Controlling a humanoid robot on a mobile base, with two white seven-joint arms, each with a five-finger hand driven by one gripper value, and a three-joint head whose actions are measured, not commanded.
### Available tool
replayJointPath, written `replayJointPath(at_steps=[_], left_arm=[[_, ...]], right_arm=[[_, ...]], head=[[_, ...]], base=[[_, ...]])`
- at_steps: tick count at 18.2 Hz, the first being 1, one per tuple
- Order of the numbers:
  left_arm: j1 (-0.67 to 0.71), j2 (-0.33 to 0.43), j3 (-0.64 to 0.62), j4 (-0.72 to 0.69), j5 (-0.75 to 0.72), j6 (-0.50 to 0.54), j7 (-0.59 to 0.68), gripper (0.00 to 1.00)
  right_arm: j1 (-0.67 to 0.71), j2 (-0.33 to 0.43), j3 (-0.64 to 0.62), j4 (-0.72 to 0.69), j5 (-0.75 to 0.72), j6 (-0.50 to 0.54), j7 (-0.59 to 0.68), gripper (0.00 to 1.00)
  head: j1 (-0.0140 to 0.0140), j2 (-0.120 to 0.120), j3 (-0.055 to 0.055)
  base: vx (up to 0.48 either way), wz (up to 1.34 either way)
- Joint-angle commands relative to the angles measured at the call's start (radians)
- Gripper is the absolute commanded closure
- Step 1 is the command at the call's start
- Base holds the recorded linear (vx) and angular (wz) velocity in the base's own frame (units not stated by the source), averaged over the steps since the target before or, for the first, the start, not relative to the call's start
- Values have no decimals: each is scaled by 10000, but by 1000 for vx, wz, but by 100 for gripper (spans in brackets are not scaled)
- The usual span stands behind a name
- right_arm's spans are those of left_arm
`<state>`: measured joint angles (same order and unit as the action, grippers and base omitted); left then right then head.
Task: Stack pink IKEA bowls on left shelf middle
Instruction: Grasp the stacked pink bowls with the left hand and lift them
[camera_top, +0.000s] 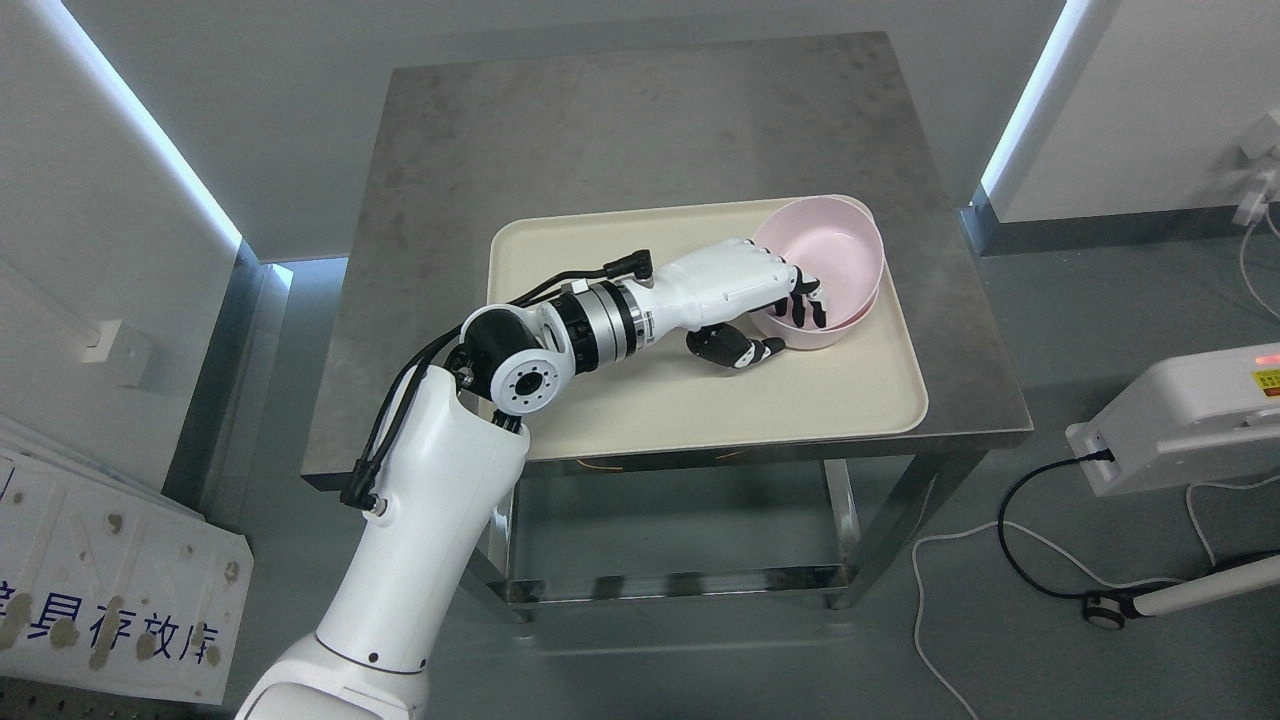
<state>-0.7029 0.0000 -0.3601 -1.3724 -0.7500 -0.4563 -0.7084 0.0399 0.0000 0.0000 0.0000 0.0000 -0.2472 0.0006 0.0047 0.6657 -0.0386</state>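
Pink bowls nested, at far right corner of cream tray. Left hand at near rim: fingers hooked inside, thumb outside, seemingly pinching the wall. Judged light, rigid, smooth, likely slippery. Best taken at rim, both bowls together. Right arm unseen.

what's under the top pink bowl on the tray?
A second pink bowl, nested beneath the top pink bowl; only its lower right rim shows. The rest is covered. Both sit on the cream tray. The left hand grips the near rim.
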Motion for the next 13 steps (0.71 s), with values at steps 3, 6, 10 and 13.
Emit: replayJointPath(at_steps=[3, 6, 10, 13], left_arm=[[-43, 175, 1742, -127, 1469, -834, -79, 90], [80, 175, 2556, -510, 2313, -1280, -126, 90], [584, 175, 3309, -1307, 2959, -1465, -432, 89], [1106, 175, 3341, -1737, 3281, -1496, -433, 89]], right_arm=[[0, -175, -46, -175, -15, 2, -6, 0], [0, -175, -46, -175, -15, 2, -6, 0], [0, -175, -46, -175, -15, 2, -6, 0], [0, -175, -46, -175, -15, 2, -6, 0]], head=[[0, 0, 0], [0, 0, 0], [0, 0, 0], [0, 0, 0]], base=[[0, 0], [0, 0], [0, 0], [0, 0]])
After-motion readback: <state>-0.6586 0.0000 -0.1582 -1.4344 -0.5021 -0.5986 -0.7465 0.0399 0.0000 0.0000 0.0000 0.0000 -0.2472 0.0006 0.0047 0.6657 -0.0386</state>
